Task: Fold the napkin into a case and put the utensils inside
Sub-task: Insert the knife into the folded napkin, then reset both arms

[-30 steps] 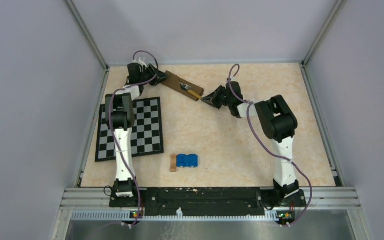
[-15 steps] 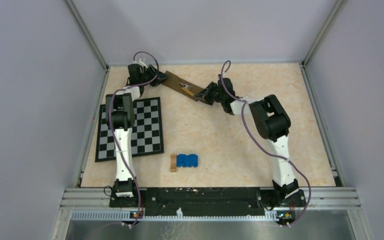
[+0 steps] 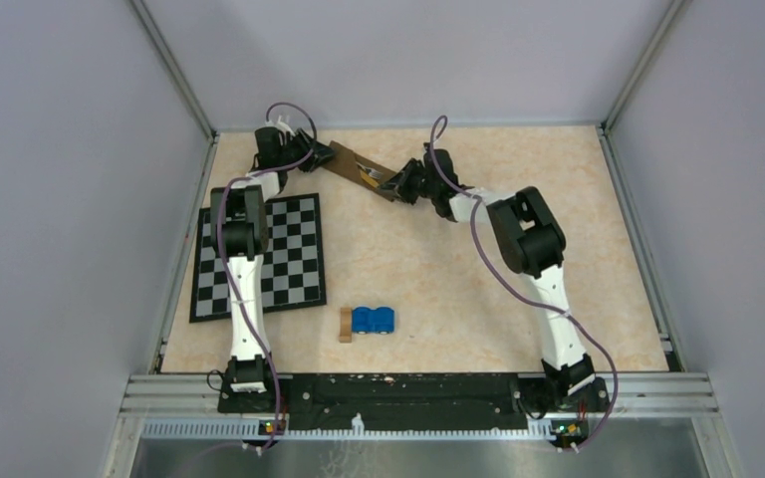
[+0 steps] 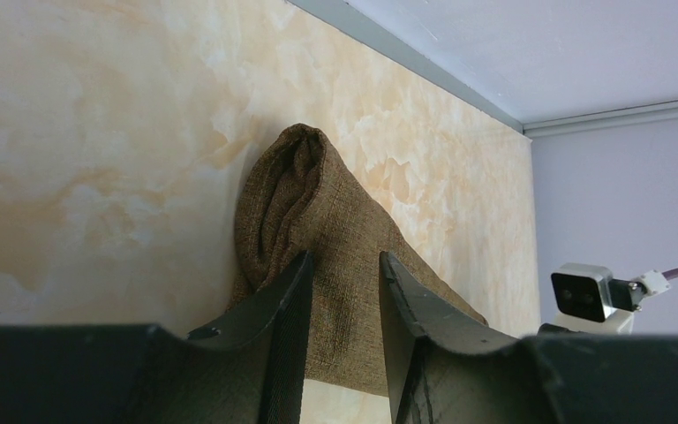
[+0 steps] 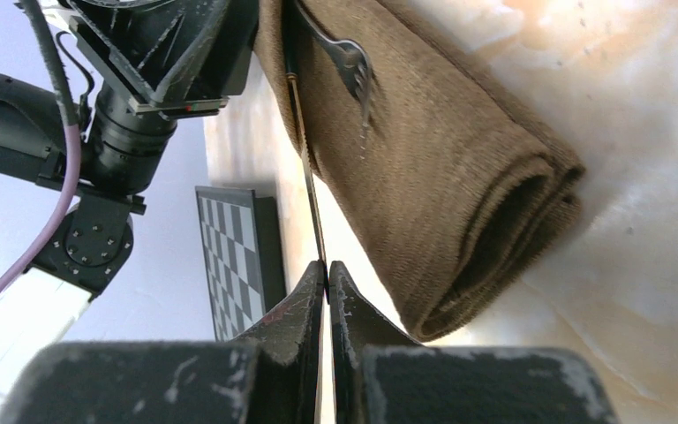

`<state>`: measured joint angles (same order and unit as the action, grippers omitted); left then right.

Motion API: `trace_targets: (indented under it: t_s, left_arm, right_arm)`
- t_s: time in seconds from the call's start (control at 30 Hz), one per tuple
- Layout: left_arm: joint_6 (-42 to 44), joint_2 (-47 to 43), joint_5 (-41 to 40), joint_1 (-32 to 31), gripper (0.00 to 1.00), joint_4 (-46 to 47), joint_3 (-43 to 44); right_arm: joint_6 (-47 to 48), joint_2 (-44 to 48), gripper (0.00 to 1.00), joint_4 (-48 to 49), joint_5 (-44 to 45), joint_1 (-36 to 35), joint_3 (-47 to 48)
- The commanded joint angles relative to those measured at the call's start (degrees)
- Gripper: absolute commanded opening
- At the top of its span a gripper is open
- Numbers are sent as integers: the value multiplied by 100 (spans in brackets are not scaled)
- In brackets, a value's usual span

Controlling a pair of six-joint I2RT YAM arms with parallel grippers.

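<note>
The napkin is folded into a long brown case (image 3: 352, 160) lying slantwise at the back of the table. My left gripper (image 3: 316, 156) is clamped part open on the case's left end, and in the left wrist view the cloth (image 4: 318, 190) bulges out past the gripper (image 4: 344, 258). My right gripper (image 3: 396, 186) sits at the case's right end. It (image 5: 327, 265) is shut on a thin knife (image 5: 304, 146) seen edge-on, running along the case's (image 5: 441, 150) side. A fork (image 5: 351, 62) lies on top of the cloth, tines toward me. The case's rolled right end gapes open.
A black-and-white chessboard mat (image 3: 259, 254) lies at the left under my left arm. A blue object (image 3: 373, 320) and a small wooden block (image 3: 345, 325) sit near the front middle. Walls close off the back and both sides.
My right gripper has moved left and toward the back, carrying the knife along the case's right end. The left gripper and the case's left end have stayed put.
</note>
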<state>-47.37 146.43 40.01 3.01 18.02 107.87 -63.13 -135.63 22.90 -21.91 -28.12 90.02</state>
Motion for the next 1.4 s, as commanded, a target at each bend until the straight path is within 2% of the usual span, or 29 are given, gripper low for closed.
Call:
trace_targets:
  t_s: [0.0,0.57,0.67,0.9,1.07,1.23,1.37]
  left_arm:
    - [162,-206,-12,-19,40,50,-13]
    - [260,-233,-54,-37,40,-48,37]
    - [285,-235,-59,-37,40,-70,39]
    - [368,-262,-72,-37,42,-129,47]
    - [458,-331,-81,-36,45,-182,80]
    - [414,-613,108,51,53,-161,-1]
    - [46,-1162,329,224,60,-26,-362]
  right_arm:
    - [170,-189,0,-81,-24,-71,429]
    - [354,-604,0,-526,69,-80,1164]
    - [435,-559,7,-640,143,-81,1167]
    - [534,-97,31,-878,517,-56,885]
    - [647,466,38,-909,543,12,462]
    - [985,1385,43,-1194,570,79,-86]
    - [2039,2362,50,-2029,707,80,-522]
